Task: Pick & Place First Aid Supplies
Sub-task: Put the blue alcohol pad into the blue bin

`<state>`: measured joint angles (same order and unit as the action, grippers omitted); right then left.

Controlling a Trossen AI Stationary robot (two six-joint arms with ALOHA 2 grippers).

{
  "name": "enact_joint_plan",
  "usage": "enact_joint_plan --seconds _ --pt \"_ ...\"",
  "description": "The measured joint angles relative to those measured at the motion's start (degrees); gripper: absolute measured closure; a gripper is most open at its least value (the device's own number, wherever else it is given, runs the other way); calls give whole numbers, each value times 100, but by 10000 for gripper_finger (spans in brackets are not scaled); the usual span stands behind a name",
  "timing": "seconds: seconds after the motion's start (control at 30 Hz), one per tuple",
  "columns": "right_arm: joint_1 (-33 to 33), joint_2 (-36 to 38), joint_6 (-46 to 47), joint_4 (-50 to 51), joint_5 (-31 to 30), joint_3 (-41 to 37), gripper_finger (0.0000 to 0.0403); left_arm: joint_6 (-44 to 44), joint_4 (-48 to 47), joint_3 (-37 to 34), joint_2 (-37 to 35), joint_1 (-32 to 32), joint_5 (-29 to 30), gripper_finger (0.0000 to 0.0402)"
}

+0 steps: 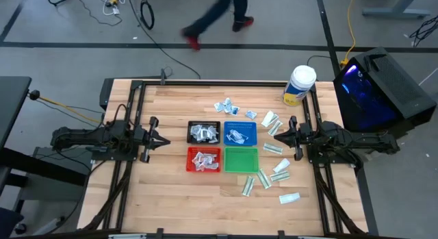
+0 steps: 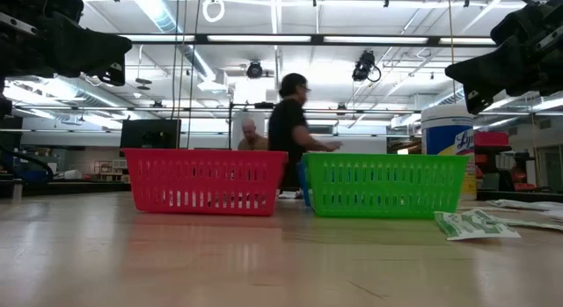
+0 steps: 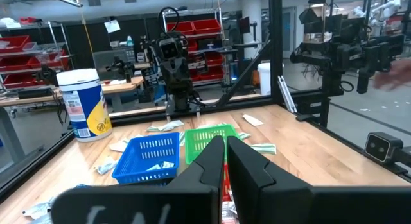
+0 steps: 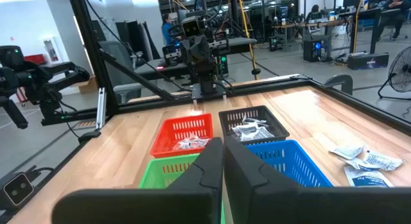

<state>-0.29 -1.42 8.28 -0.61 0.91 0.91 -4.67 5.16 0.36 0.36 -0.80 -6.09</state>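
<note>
High view looks down on four mesh trays set in a tight square at the middle of the wooden counter (image 1: 171, 191): a black tray (image 1: 204, 132), a blue tray (image 1: 240, 133), a red tray (image 1: 204, 159) and a green tray (image 1: 241, 159). The black, red and blue ones each hold a small heap of packets; the green one shows only its floor.

The loose first aid supplies (image 1: 264, 179) lie on the counter in two scatters. About four squarish white packets with bluish print (image 1: 229, 107) sit just beyond the blue tray. Roughly nine longer white-and-green packets (image 1: 274, 149) spread along the right of the trays, from near the jar to the near edge.

A big white jar with a yellow label (image 1: 298, 85) stands at the far right corner of the counter. A person (image 1: 219, 16) walks on the floor beyond it.

The left gripper (image 1: 161, 140) hangs left of the trays and the right gripper (image 1: 277, 134) right of them, over the long packets. Both have their jaws closed on nothing, the dark fingers pressed together in each wrist view.
</note>
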Motion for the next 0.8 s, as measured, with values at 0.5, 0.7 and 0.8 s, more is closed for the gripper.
enact_joint_plan --seconds 0.5,0.7,0.8 --pt "1 0 36 -42 2 0 385 2 18 0 0 0 2 376" --pt "1 1 1576 -505 28 -1 385 2 16 0 0 0 3 376" --pt "-1 1 2018 -843 -45 -1 385 2 16 0 0 0 3 376"
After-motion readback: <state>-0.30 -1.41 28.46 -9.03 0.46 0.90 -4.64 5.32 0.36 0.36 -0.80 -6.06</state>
